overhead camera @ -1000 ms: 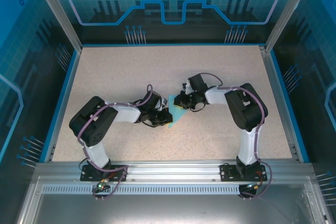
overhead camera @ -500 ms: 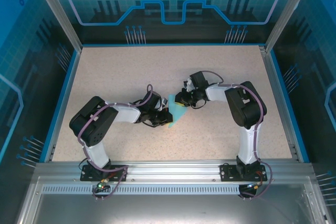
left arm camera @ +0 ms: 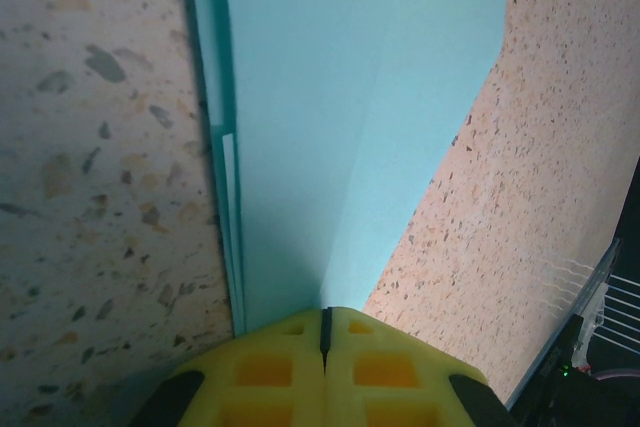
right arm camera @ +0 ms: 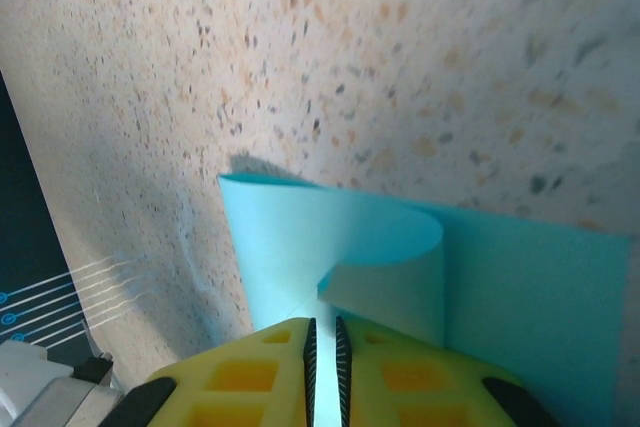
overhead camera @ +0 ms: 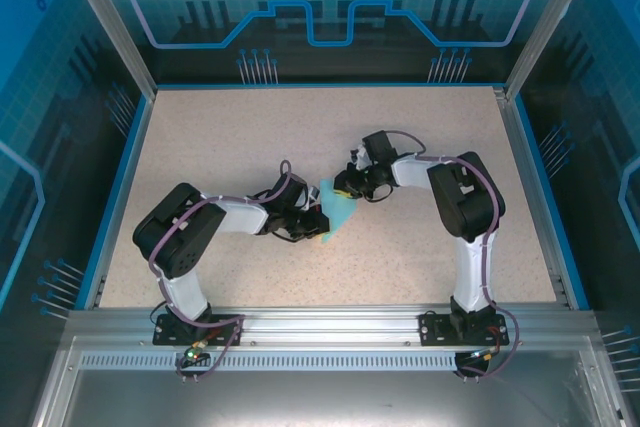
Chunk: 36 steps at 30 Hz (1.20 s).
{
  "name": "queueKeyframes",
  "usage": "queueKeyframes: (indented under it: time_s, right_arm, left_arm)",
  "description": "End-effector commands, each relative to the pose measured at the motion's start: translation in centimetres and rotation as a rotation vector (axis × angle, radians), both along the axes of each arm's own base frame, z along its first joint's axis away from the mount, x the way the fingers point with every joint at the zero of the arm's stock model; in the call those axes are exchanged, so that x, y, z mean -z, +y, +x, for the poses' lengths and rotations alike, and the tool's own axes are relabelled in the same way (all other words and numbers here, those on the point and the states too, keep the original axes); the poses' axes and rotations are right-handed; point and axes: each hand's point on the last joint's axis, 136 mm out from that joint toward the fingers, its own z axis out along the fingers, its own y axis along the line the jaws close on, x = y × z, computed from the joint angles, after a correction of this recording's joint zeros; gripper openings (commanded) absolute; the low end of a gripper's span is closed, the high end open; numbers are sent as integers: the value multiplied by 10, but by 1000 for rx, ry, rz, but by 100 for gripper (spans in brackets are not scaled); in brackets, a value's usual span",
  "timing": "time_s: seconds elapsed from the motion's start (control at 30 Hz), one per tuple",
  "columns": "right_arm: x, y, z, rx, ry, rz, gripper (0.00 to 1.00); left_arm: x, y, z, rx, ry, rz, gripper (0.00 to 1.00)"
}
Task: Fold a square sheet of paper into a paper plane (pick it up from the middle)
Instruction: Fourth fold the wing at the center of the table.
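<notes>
Though paper [overhead camera: 337,213] looks flat overhead, it curls at right hand [right arm camera: 322,342].

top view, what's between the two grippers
The folded cyan paper spans the gap. The left gripper is shut on one end, and the right gripper is partly open at a curled flap. The top view shows the paper; the wrist views show the grippers.

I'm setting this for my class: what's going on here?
Two robot arms are folding a light-cyan sheet of paper in the middle of the table. The left gripper is shut on one end of the partly folded sheet. The right gripper is partly open at another edge, its flap curled over, not yet creased flat.
</notes>
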Motion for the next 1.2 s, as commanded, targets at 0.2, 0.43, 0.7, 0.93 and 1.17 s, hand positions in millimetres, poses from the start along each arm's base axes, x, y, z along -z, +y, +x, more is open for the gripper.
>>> queueKeyframes:
  time_s: [0.2, 0.43, 0.7, 0.93, 1.17]
  right_arm:
    - [12, -29, 33, 69, -52, -79, 17]
    - [15, -32, 37, 80, -52, -85, 17]
    - [12, -39, 50, 105, -74, -95, 17]
    - [11, -42, 54, 111, -78, -109, 17]
    - [-2, -44, 62, 109, -106, -116, 17]
  left_arm:
    - [62, 44, -42, -15, 182, 234, 2]
    - [62, 44, -43, -12, 184, 235, 1]
    - [63, 45, -44, -11, 186, 239, 1]
    - [63, 45, -44, -8, 184, 240, 1]
    - [63, 47, -47, -1, 184, 245, 1]
